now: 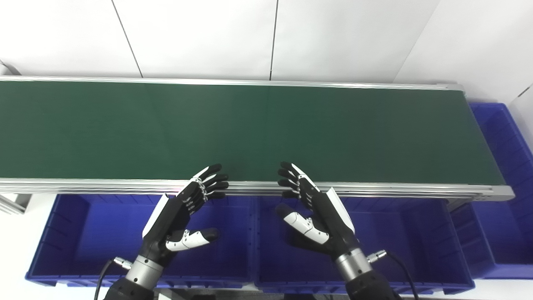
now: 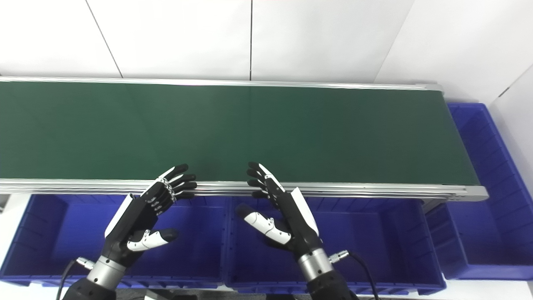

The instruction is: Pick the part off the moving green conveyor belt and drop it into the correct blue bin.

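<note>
The green conveyor belt point(image 1: 250, 129) runs across the whole width and carries no part in view. Two blue bins sit below its near rail: a left bin point(image 1: 83, 233) and a middle bin point(image 1: 399, 233). My left hand point(image 1: 183, 216) hovers open over the left bin, its fingertips reaching the belt's near rail. Over the middle bin my right hand point(image 1: 312, 212) is also open, palm facing inward, fingers spread and holding nothing.
A third blue bin point(image 1: 504, 175) stands at the belt's right end. The aluminium near rail point(image 1: 374, 189) of the conveyor lies just beyond both hands. White wall panels rise behind the belt.
</note>
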Tool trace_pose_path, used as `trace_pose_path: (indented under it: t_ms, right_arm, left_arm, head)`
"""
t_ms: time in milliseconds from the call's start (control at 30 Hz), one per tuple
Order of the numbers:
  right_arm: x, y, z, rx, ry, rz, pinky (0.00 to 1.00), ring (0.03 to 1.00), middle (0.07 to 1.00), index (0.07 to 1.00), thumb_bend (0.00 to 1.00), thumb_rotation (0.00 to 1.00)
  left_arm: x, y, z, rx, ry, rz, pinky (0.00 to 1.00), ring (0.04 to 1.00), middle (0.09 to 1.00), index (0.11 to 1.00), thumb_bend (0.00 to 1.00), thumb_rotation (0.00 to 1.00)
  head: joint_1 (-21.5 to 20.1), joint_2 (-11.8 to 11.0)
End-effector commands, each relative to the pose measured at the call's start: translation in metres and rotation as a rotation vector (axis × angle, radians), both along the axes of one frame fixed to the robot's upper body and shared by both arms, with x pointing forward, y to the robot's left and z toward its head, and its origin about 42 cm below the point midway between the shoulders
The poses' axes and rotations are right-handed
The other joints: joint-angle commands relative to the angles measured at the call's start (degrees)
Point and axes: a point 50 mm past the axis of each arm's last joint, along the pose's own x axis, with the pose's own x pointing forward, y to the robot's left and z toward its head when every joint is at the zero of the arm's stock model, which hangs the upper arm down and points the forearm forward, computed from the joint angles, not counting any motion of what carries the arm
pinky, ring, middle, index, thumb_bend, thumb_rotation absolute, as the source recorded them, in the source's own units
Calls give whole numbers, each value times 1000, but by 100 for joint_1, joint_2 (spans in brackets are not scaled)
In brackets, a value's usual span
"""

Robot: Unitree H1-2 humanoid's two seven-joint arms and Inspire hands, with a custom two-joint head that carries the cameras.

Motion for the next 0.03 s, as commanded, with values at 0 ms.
trace_pose_path:
  t_ms: [0]
  right_arm:
    - [1,0,15,17,-101,20,775,866,914,946,707,653]
  left_arm:
    - [7,-3,13,-4,-65,1,765,816,850,901,883,537]
  head:
    - [7,4]
